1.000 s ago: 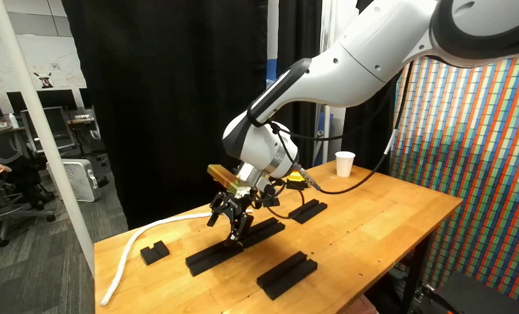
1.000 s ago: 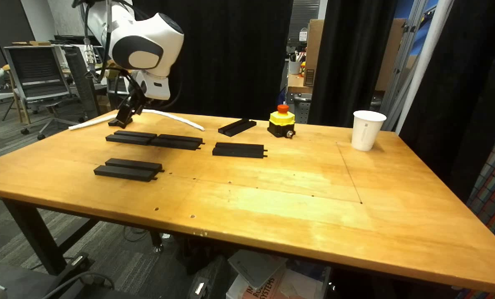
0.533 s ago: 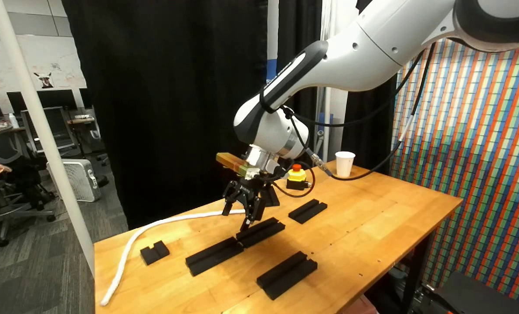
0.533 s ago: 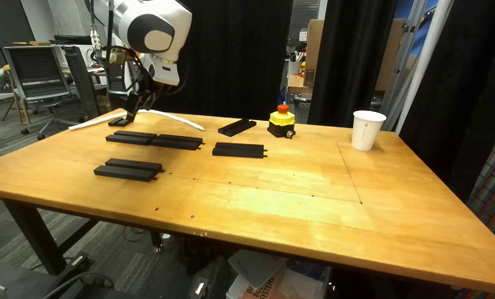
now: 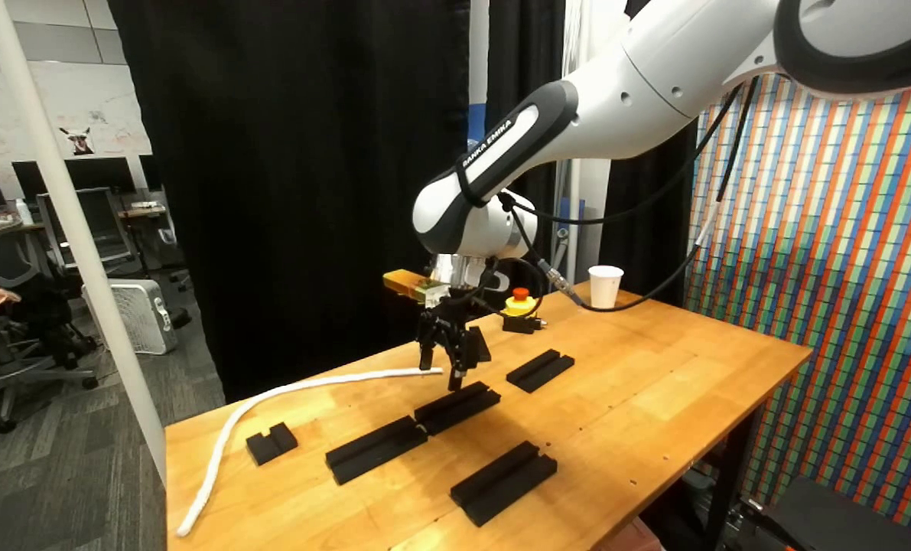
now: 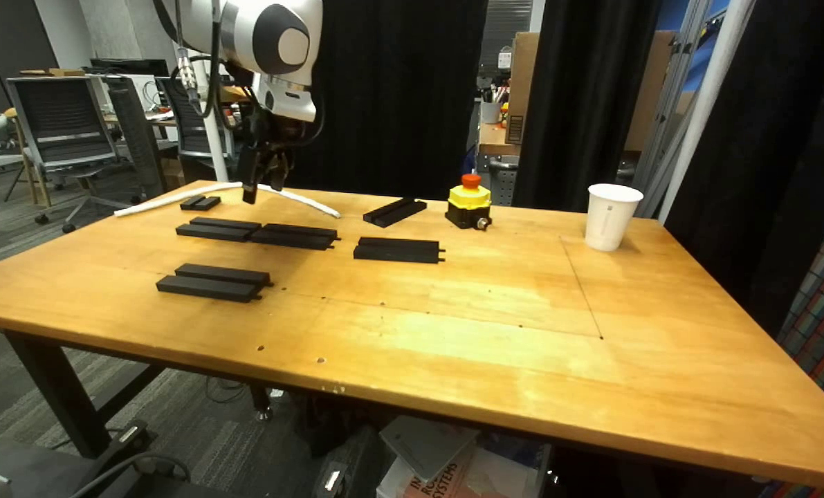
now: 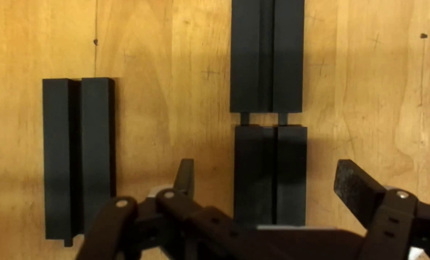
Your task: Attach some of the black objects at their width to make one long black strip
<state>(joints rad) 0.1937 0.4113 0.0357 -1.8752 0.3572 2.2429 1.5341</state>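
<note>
Open and empty, my gripper (image 7: 267,175) hangs above a black object (image 7: 256,173), whose visible part lies between and below the spread fingers (image 7: 352,180) in the wrist view. A second black object (image 7: 251,61) is lined up end to end with it; two pegs bridge a narrow gap, and how deep they sit I cannot tell. Another black object (image 7: 57,159) lies parallel, apart to the left. In both exterior views the in-line pair (image 5: 376,449) (image 6: 294,235) rests on the table below the gripper (image 5: 441,371) (image 6: 263,188). One more black object (image 6: 398,250) lies beyond the pair's end.
A short black block (image 5: 271,443) sits beside a curved white strip (image 5: 287,392). Another dark piece (image 6: 394,211) lies near the red-and-yellow button box (image 6: 469,202). A white paper cup (image 6: 609,218) stands farther along the table (image 6: 495,373).
The gripper has risen from near the joint between the two in-line bars, moved along the pair and turned more upright. Its fingers stayed open; the bars have not moved.
</note>
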